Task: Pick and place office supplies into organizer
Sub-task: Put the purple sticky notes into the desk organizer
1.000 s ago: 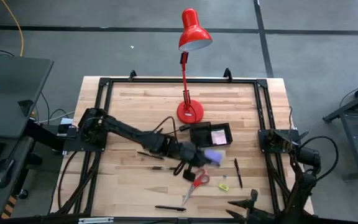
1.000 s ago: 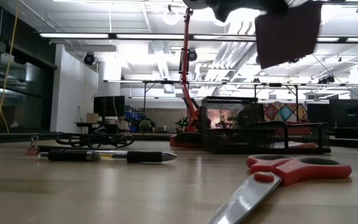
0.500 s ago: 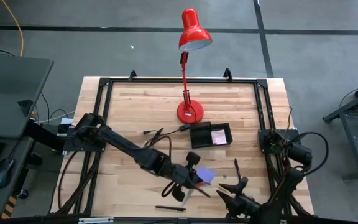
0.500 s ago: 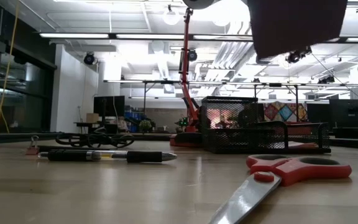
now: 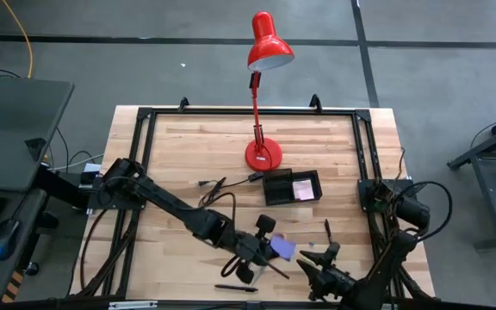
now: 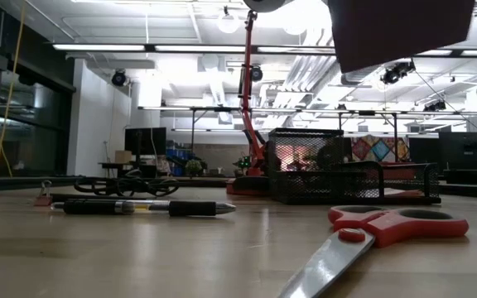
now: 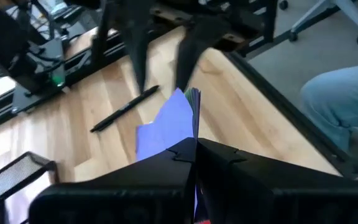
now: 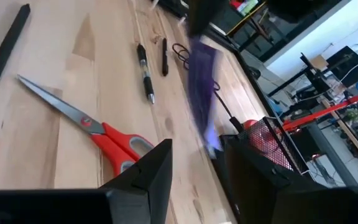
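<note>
Fingers of the left gripper (image 5: pixel 271 247) are pressed shut on the purple sticky-note pad (image 5: pixel 282 248), holding it clear of the table (image 5: pixel 179 146) above the red-handled scissors (image 6: pixel 371 236), near the front edge. Right gripper (image 5: pixel 319 262) stands just right of the pad, its fingers parted with nothing between them. Black mesh organizer (image 5: pixel 291 187) sits farther back beside the red lamp (image 5: pixel 263 103), with a pink pad (image 5: pixel 303 189) in its right compartment.
</note>
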Available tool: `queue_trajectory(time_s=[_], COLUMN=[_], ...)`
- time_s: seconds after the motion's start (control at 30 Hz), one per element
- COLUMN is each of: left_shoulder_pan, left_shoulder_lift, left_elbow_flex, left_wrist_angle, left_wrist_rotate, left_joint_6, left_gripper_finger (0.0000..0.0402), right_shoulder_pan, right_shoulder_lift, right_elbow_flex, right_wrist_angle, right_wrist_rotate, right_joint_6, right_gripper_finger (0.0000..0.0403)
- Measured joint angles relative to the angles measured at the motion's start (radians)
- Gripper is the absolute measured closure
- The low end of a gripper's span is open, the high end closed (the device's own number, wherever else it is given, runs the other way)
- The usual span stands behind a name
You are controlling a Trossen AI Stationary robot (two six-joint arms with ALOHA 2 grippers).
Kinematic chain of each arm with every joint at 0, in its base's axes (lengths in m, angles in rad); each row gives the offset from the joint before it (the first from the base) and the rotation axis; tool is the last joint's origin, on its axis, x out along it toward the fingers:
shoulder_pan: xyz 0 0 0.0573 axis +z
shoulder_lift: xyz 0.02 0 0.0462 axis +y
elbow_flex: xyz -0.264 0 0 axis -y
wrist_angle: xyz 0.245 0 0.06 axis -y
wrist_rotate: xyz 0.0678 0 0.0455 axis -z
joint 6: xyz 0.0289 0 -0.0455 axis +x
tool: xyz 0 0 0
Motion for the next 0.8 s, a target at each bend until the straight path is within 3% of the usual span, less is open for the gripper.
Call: queue_trajectory(time_s=[0.6,0.7,0.8], left_shoulder_pan=[-0.002,-0.002,-0.002], left_shoulder_lift=[0.000,0.000,0.000], left_elbow_flex=[0.000,0.000,0.000], left_wrist_angle=[0.025,0.025,0.025], left_wrist_rotate=[-0.001,-0.001,-0.001], left_joint_6=[0.018,0.018,0.018], left_gripper_finger=[0.0401,0.0401,0.0401], right_shoulder_pan=[-0.056,-0.056,-0.058], right_shoulder_lift=[0.000,0.000,0.000], right_elbow_flex=[0.000,0.000,0.000], right_wrist_angle=[0.078,0.112,0.161], right_wrist_rotate=[0.002,0.003,0.006], right_joint_6=[-0.108,-0.146,-0.193], right_gripper_finger=[0.0265,0.0280,0.0322])
